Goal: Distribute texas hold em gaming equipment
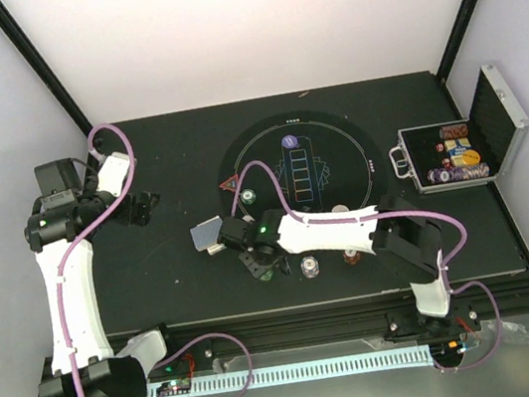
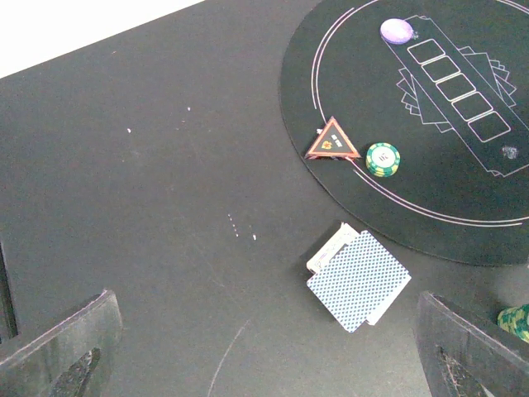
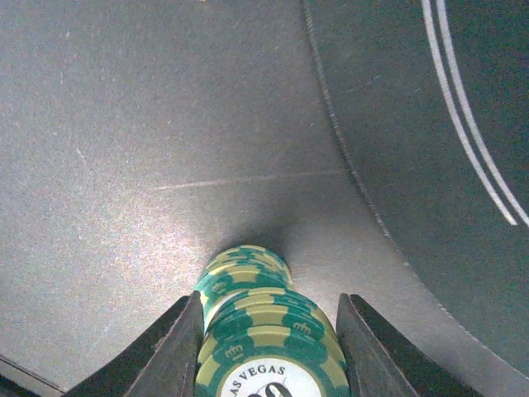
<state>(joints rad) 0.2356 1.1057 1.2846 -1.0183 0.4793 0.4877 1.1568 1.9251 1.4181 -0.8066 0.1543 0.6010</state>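
Observation:
A small pile of blue-backed cards (image 2: 359, 279) lies on the table left of the black mat (image 2: 430, 207); it also shows in the top view (image 1: 208, 235). A red triangle marker (image 2: 332, 141), a single green chip (image 2: 383, 159) and a purple button (image 2: 396, 31) sit on the mat. My right gripper (image 3: 271, 302) is shut on green chips lifted off a stack that rests on the table just off the mat's edge. My left gripper (image 2: 264, 364) is open and empty, above the table left of the cards.
A white chip (image 1: 308, 266) and a brown-red chip (image 1: 352, 258) sit by the mat's near edge, beside my right arm. An open silver case (image 1: 459, 153) with chips stands at the right. Walls close in the table's far edge and sides.

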